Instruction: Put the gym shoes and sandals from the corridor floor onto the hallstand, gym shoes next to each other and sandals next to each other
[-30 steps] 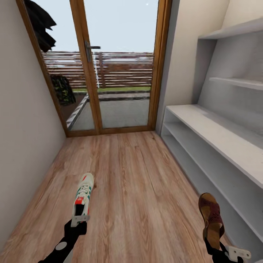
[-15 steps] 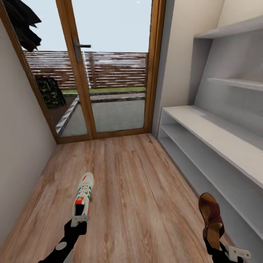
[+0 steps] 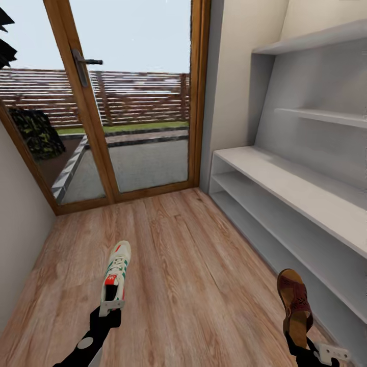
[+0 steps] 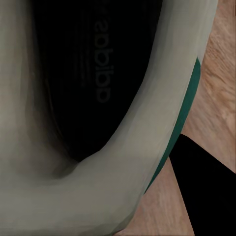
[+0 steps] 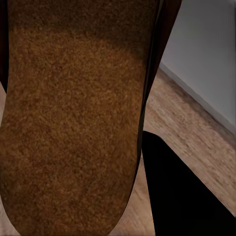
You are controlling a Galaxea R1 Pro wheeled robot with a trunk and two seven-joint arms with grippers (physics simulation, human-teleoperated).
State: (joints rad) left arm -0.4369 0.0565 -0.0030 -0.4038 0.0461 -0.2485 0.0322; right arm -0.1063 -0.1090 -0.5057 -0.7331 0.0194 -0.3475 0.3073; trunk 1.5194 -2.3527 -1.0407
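A white gym shoe [image 3: 116, 272] with green stripes and a red-orange tongue patch hangs over the corridor floor [image 3: 199, 255], toe pointing away from me. My left gripper [image 3: 109, 307] is shut on its heel. In the left wrist view the shoe's dark inside [image 4: 98, 88] sits close up beside a black finger [image 4: 206, 191]. A dark brown sandal [image 3: 294, 300] is held by its heel in my right gripper [image 3: 300, 339], close to the hallstand [image 3: 285, 183]. Its tan footbed [image 5: 73, 108] shows in the right wrist view next to a black finger [image 5: 182, 191].
A wood-framed glass door [image 3: 132, 102] closes the corridor's far end. A pale wall [image 3: 15, 255] runs along the left. Floating grey shelves [image 3: 316, 114] hang above the hallstand's bench top. Its two open shelf levels face the floor.
The head view has swung to the right, so the door has slid left and more of the hallstand shows. Both arms and their shoes hold the same place in the picture.
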